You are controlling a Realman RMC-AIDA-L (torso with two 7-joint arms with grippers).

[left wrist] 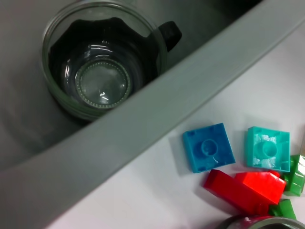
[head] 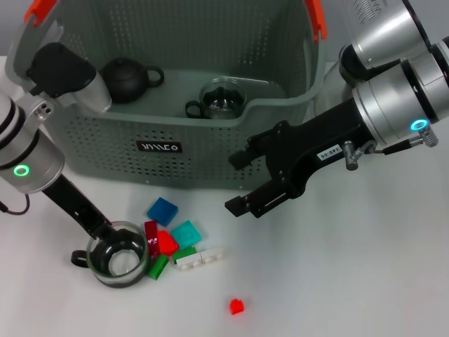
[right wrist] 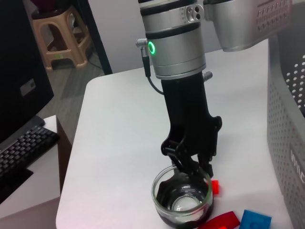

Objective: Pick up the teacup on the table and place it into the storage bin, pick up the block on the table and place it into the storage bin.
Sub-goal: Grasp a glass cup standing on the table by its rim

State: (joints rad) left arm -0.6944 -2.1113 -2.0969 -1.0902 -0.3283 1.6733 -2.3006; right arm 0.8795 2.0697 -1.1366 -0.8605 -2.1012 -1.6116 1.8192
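Head view: white table (head: 365, 281); left end effector (head: 119, 242) pinches teacup (head: 118, 263), right end effector (head: 242, 182) spread

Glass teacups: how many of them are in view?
2 clear glass teacups: one stands inside the grey-green perforated storage bin; the other is on the white table, at the left gripper.

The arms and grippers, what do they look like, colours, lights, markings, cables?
Both arms are silver-grey cylinders, each with a glowing green ring light near the wrist. The left gripper and right gripper are matte black with angular fingers. The right one carries a small white label; thin black cables run by both wrists.
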